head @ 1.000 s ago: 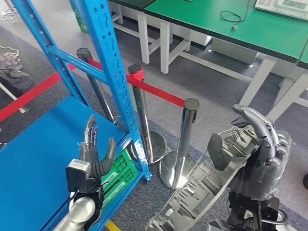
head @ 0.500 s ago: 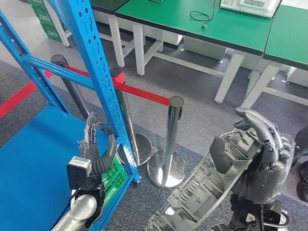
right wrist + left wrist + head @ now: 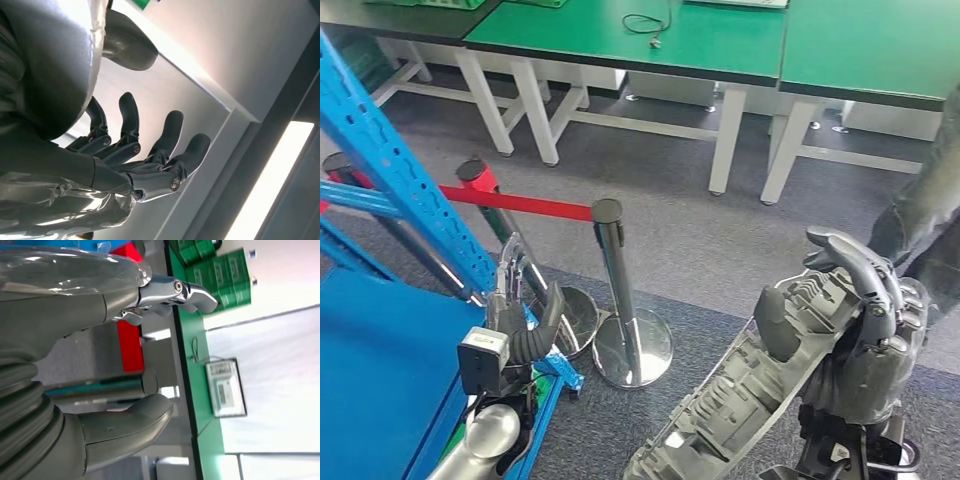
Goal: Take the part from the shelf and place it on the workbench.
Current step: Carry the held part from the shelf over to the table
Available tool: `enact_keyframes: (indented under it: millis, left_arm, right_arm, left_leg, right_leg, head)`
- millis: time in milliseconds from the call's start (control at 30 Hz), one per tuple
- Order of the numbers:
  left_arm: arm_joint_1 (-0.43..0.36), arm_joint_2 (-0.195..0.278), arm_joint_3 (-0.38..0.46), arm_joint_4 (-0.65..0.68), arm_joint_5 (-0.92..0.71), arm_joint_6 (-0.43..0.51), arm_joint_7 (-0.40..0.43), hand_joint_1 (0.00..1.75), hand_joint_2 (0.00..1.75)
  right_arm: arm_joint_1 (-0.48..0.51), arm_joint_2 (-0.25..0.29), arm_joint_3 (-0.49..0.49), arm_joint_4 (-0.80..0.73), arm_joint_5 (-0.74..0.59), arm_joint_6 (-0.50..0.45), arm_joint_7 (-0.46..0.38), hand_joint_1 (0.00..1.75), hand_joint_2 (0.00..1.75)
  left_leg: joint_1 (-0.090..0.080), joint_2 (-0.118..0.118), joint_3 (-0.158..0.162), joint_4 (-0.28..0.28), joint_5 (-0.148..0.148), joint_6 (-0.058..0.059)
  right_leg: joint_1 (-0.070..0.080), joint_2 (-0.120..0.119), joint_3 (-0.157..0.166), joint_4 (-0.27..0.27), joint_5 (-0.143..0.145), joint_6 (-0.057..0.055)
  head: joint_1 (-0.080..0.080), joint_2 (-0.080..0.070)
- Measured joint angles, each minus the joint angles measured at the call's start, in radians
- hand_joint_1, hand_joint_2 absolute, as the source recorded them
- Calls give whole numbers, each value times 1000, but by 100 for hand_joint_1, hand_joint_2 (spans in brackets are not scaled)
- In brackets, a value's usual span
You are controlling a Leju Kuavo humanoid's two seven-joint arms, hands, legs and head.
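Note:
The part [image 3: 743,385] is a long grey moulded panel with many ribs and pockets, lying slantwise at the lower right of the head view. My right hand [image 3: 865,320] grips its upper end, fingers [image 3: 860,262] curled over the edge. In the right wrist view those dark fingers [image 3: 151,150] are curled. My left hand [image 3: 518,312] is raised beside the blue shelf [image 3: 373,370] with fingers spread and nothing in it; the left wrist view shows its thumb [image 3: 124,425] apart from its fingers [image 3: 170,292]. The green workbench [image 3: 682,40] spans the far side.
Chrome barrier posts [image 3: 622,290] joined by a red belt [image 3: 524,205] stand on the grey carpet between me and the bench. A blue shelf upright [image 3: 403,190] slants at left. A person's legs are at the right edge. A cable [image 3: 644,22] lies on the bench.
The whole picture has shifted: the camera has turned, so the shelf slides off to the left and the workbench fills the top. Both hands keep their pose; the part stays in the right hand.

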Motion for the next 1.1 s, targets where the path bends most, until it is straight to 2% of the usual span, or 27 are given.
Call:
enact_keyframes:
  millis: [33, 67, 100, 133, 200, 233, 267, 333, 367, 400, 467, 500, 533, 567, 600, 633, 700, 733, 767, 833, 867, 933, 967, 1000, 1033, 1067, 1100]
  left_arm:
    - [2, 1, 0, 0, 0, 0, 0, 0, 175]
    - [3, 2, 0, 0, 1, 0, 0, 0, 175]
    - [3, 2, 0, 0, 2, 0, 0, 0, 175]
    - [3, 2, 0, 0, 3, 0, 0, 0, 175]
    - [2, 3, 0, 0, 5, 0, -2, 0, 175]
    - [2, 3, 0, 0, 6, 0, -3, 0, 175]
    - [1, 4, 0, 0, 8, 0, -5, 0, 175]
    - [-1, 4, 0, 0, 11, 0, -7, 0, 175]
    - [-3, 4, 0, 0, 12, 0, -8, 0, 175]
    - [-5, 3, 0, 0, 13, 0, -9, 0, 175]
    - [-4, 4, 0, 0, 16, 0, -10, 0, 175]
    - [-3, 4, 0, 0, 17, 0, -11, 0, 175]
    - [-2, 4, 0, 0, 18, 0, -10, 0, 175]
    - [-1, 4, 0, 0, 18, 0, -10, 0, 175]
    - [-1, 4, 0, 0, 18, 0, -9, 0, 175]
    - [-1, 4, 0, 0, 19, 0, -9, 0, 175]
    - [-2, 5, 0, 0, 18, 0, -8, 0, 175]
    - [-2, 5, 0, 0, 19, 0, -6, 0, 175]
    - [-3, 5, 0, 0, 19, 1, -5, 0, 175]
    - [-3, 5, 0, 0, 20, 2, 0, 0, 175]
    - [-4, 5, 0, 0, 21, 4, 2, 0, 175]
    - [-5, 5, 0, 0, 20, 9, 5, 0, 175]
    - [-4, 5, 0, 0, 19, 13, 6, 0, 175]
    - [-3, 6, 0, 0, 18, 16, 6, 0, 175]
    - [-1, 6, 0, 0, 18, 18, 7, 0, 175]
    - [0, 7, 0, 0, 17, 20, 8, 0, 175]
    - [0, 7, 0, 0, 17, 21, 8, 0, 175]
  right_arm:
    - [1, 0, 0, 0, 1, 0, -2, 175, 175]
    - [1, 0, 0, 0, 1, 0, -3, 175, 175]
    - [2, 0, 0, 0, 1, 0, -5, 175, 175]
    - [2, 0, 0, 0, 2, 0, -6, 175, 175]
    - [1, 0, 0, 0, 2, 0, -11, 175, 175]
    - [1, 0, 0, 0, 2, 0, -13, 175, 175]
    - [2, 0, 0, 1, 2, 0, -15, 175, 175]
    - [3, 0, -2, 1, 1, 0, -21, 175, 175]
    - [5, 0, -3, 1, 1, 0, -23, 175, 175]
    - [5, 0, -5, 1, 1, 0, -24, 175, 175]
    - [8, 0, -7, 2, 2, 0, -25, 175, 175]
    - [11, 0, -7, 2, 3, 0, -23, 175, 175]
    - [15, 0, -8, 2, 5, 0, -20, 175, 175]
    - [18, 0, -8, 2, 8, 0, -16, 175, 175]
    - [20, 0, -8, 2, 12, 0, -12, 175, 175]
    - [21, 0, -8, 2, 15, 0, -8, 175, 175]
    - [22, 0, -9, 2, 20, 0, -2, 175, 175]
    - [23, 0, -9, 2, 21, 0, -1, 175, 175]
    - [24, 0, -10, 1, 22, 0, 1, 175, 175]
    - [29, 0, -12, 1, 24, 0, 3, 175, 175]
    - [31, 0, -14, 1, 24, 0, 4, 175, 175]
    - [31, 1, -16, 0, 22, 0, 4, 175, 175]
    - [31, 1, -16, 0, 21, 0, 4, 175, 175]
    - [32, 2, -16, 0, 19, 0, 4, 175, 175]
    - [32, 2, -16, 0, 18, 0, 3, 175, 175]
    - [33, 2, -16, 1, 18, 0, 3, 175, 175]
    - [33, 2, -16, 1, 17, 0, 3, 175, 175]
  left_leg:
    - [1, -4, -30, 47, -8, 0]
    - [1, -6, -42, 57, 5, 1]
    - [1, -11, -33, 24, 37, 4]
    - [1, -23, -8, -41, 80, 8]
    - [3, -67, 50, -181, 144, 17]
    - [3, -83, 67, -221, 156, 19]
    - [3, -87, 74, -238, 156, 21]
    - [2, -66, 80, -250, 159, 27]
    - [4, -53, 85, -257, 162, 32]
    - [5, -40, 89, -265, 165, 38]
    - [4, -14, 94, -271, 166, 45]
    - [2, 1, 95, -271, 165, 47]
    - [1, 14, 95, -271, 163, 47]
    - [1, 27, 96, -271, 162, 46]
    - [1, 40, 97, -270, 160, 45]
    - [2, 52, 100, -270, 157, 41]
    - [-2, 72, 105, -265, 149, 31]
    - [-6, 80, 107, -263, 146, 25]
    - [-9, 89, 107, -260, 144, 21]
    - [-9, 108, 107, -257, 142, 13]
    - [-6, 101, 105, -248, 133, 9]
    - [1, 50, 75, -174, 87, 1]
    - [3, 20, 43, -105, 52, -1]
    - [4, 3, 4, -28, 20, -1]
    - [4, -4, -30, 35, 0, -1]
    - [3, -6, -49, 64, 1, 1]
    - [2, -9, -47, 48, 23, 6]
  right_leg:
    - [0, 15, 0, 0, 0, -1]
    - [1, 30, 0, 0, 1, -1]
    - [1, 46, 1, 0, 1, -2]
    - [1, 61, 2, 0, 1, -1]
    - [1, 89, 2, 1, 1, 2]
    - [0, 100, -1, 2, 2, 5]
    - [-2, 111, -4, 1, 3, 11]
    - [-7, 126, -12, 0, 4, 23]
    - [-7, 110, -19, 9, -3, 28]
    - [-4, 83, -33, 37, -20, 32]
    - [-2, 17, -87, 159, -84, 38]
    - [-4, 1, -120, 232, -116, 42]
    - [-6, -6, -144, 286, -135, 45]
    - [-9, -10, -151, 302, -133, 48]
    - [-11, -15, -136, 277, -113, 50]
    - [-13, -26, -102, 213, -78, 51]
    - [-10, -71, -24, 66, -25, 49]
    - [-7, -87, 0, 21, -13, 45]
    - [-3, -93, 8, 2, -12, 40]
    - [0, -71, 8, -1, -8, 27]
    - [0, -58, 7, -3, -5, 21]
    - [-3, -34, 8, -7, 1, 8]
    - [-3, -22, 7, -8, 2, 4]
    - [-2, -10, 5, -8, 3, 1]
    - [-1, 5, 4, -8, 4, -1]
    - [1, 20, 4, -7, 4, -2]
    - [2, 35, 4, -7, 5, -2]
  head:
    - [-5, 0]
    - [-9, 0]
    - [-12, 0]
    - [-15, 0]
    - [-19, 0]
    - [-19, 0]
    - [-18, 0]
    - [-17, 0]
    - [-16, 0]
    - [-11, 0]
    - [4, 0]
    - [11, 0]
    - [16, 0]
    - [20, 0]
    - [24, 0]
    - [29, 0]
    - [39, 0]
    - [39, 0]
    - [37, 0]
    - [27, 0]
    - [23, 0]
    - [15, 0]
    - [8, 0]
    - [1, 0]
    - [-5, 0]
    - [-10, 0]
    - [-13, 0]
